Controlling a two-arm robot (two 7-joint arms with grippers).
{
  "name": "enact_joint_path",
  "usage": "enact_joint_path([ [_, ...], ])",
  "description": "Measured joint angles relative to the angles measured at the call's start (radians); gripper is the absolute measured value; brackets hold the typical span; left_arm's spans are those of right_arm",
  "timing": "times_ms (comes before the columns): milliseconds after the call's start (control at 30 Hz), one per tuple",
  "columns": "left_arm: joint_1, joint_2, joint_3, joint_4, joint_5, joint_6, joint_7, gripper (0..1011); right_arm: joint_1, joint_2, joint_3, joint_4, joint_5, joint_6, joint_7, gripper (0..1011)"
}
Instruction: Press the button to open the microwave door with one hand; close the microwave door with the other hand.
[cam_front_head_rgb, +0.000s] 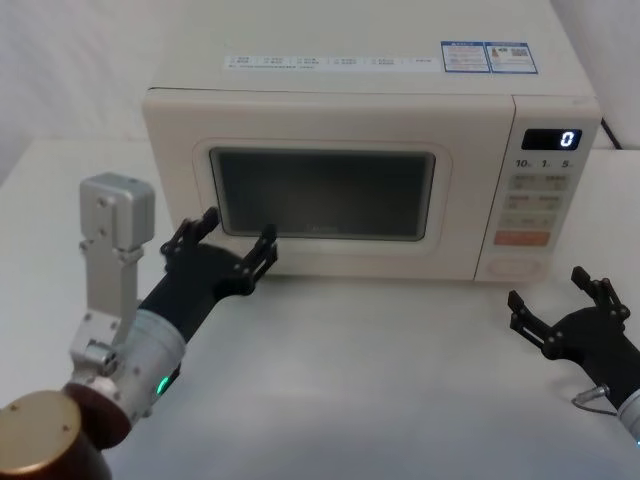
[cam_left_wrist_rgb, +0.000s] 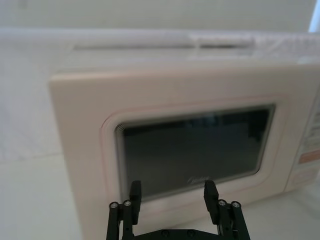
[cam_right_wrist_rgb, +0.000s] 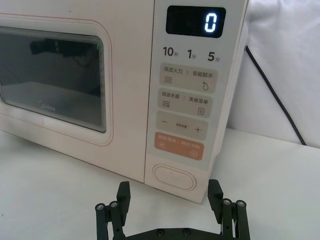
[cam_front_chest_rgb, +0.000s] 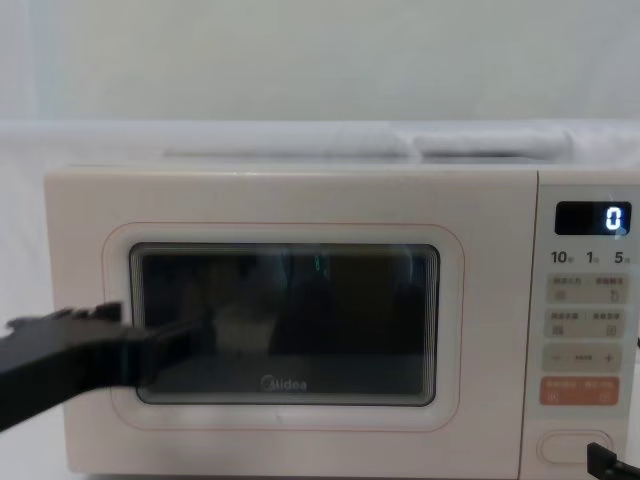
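The microwave door (cam_front_head_rgb: 320, 190) is shut flush with the cream oven body, its dark window facing me. My left gripper (cam_front_head_rgb: 238, 226) hovers open just in front of the door's lower left part, fingers pointing at the glass; the left wrist view shows the left gripper (cam_left_wrist_rgb: 173, 188) close to the door (cam_left_wrist_rgb: 195, 150). The button (cam_front_head_rgb: 520, 268) sits at the bottom of the keypad panel. My right gripper (cam_front_head_rgb: 547, 287) is open low over the table, a short way in front of the button (cam_right_wrist_rgb: 173, 177), not touching it. In the chest view the left gripper (cam_front_chest_rgb: 150, 325) crosses the door (cam_front_chest_rgb: 290, 320).
The keypad panel (cam_right_wrist_rgb: 187, 90) shows a lit "0" on its display (cam_front_head_rgb: 552, 139), with an orange-red key (cam_right_wrist_rgb: 180, 147) just above the button. A black cable (cam_right_wrist_rgb: 272, 90) runs behind the oven's right side. The white table (cam_front_head_rgb: 380, 370) spreads in front.
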Motion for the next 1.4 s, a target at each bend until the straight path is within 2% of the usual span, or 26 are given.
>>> enact_joint_path([
  [67,0.014,0.001,-0.012,0.008,-0.002,-0.004,0.003,835,0.000,0.000,0.000,0.000,0.000,0.000,0.000,1001],
  [100,0.017,0.002,-0.014,0.010,-0.002,-0.005,0.003,889,0.000,0.000,0.000,0.000,0.000,0.000,0.000,1001],
  [267,0.039,0.002,-0.028,0.029,-0.002,-0.009,0.007,997,0.000,0.000,0.000,0.000,0.000,0.000,0.000,1001],
  [567,0.079,-0.005,-0.049,0.059,0.004,-0.010,0.020,1001,0.000,0.000,0.000,0.000,0.000,0.000,0.000,1001],
  [1400,0.073,-0.005,-0.045,0.056,0.004,-0.008,0.019,1001,0.000,0.000,0.000,0.000,0.000,0.000,0.000,1001],
])
